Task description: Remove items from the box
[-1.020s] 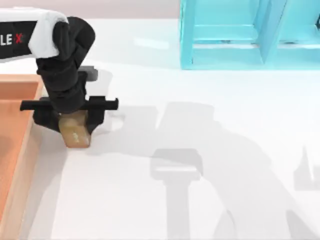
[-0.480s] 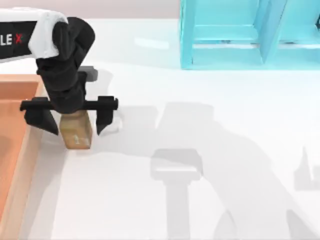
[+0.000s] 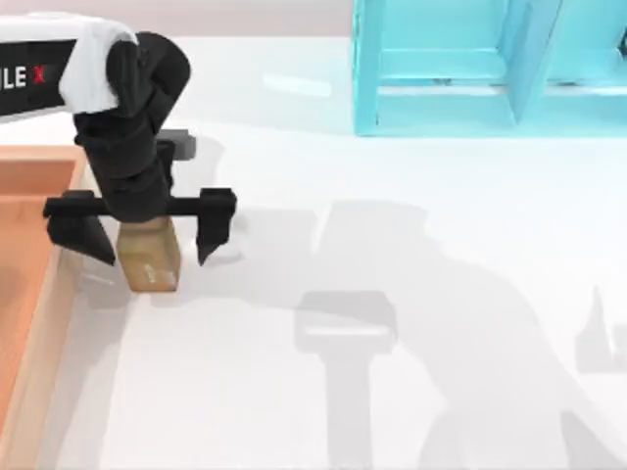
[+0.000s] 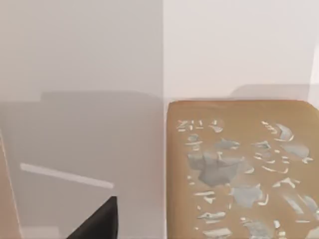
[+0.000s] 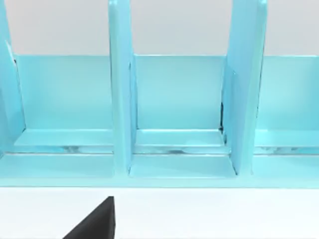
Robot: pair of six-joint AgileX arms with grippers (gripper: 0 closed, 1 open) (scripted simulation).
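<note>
Tan block [image 3: 149, 258] now sits on the white surface [image 3: 392, 245] just beside the box [image 3: 39, 304] rim, outside it; left pincer [image 3: 139, 235] straddles it, jaws spread wide, gripping nothing; cup unseen, likely still to remove

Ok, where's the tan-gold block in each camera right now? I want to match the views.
Top view: the block stands on the white table just right of the wooden tray's rim, between the open fingers of the left gripper.
Left wrist view: the block seen close, its pale mark facing the camera.
Right wrist view: the turquoise shelf, not the block.
Shared landmark: the white table.
</note>
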